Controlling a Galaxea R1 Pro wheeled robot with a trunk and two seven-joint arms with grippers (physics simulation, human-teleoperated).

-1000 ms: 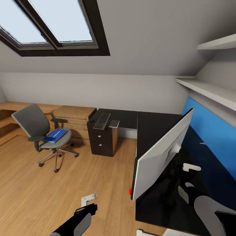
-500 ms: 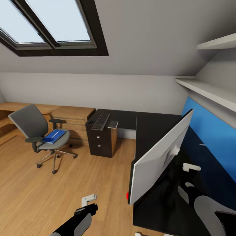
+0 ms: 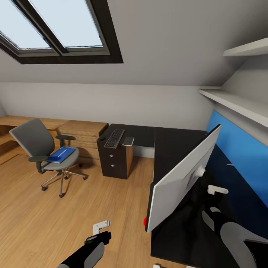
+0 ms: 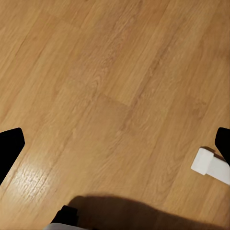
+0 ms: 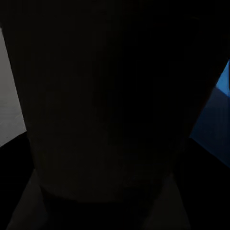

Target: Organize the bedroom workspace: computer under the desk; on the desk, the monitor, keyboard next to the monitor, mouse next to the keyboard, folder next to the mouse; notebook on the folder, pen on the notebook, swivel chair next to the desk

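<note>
Two grippers are your tools, and for the right gripper [image 3: 217, 190] I cannot tell if its fingers are apart or together; it sits behind the monitor [image 3: 182, 182], which leans tilted over the near part of the desk [image 3: 175, 143]. Your left gripper [image 3: 101, 226] hangs over the floor [image 4: 115, 96] with fingers apart, holding nothing. I judge the monitor heavy, stiff and fragile on its screen, so take it at the stand or back. The folder [image 3: 61, 154] lies on the swivel chair [image 3: 41, 149], far left; the keyboard [image 3: 114, 138] lies on the far end of the desk.
</note>
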